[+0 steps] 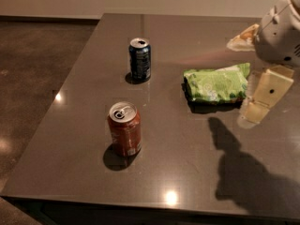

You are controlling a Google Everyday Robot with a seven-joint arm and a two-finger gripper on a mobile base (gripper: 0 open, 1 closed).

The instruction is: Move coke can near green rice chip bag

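The coke can [124, 130] is red-brown with a silver top and stands upright on the front left part of the dark table [178, 172]. The green rice chip bag [215, 83] lies flat, right of the table's middle, well apart from the can. My gripper [260, 102] hangs at the right edge of the view, just right of the bag and far from the coke can. It holds nothing that I can see.
A dark blue can [139, 60] stands upright behind the coke can, left of the bag. The table's left edge drops to a brown floor [37, 78].
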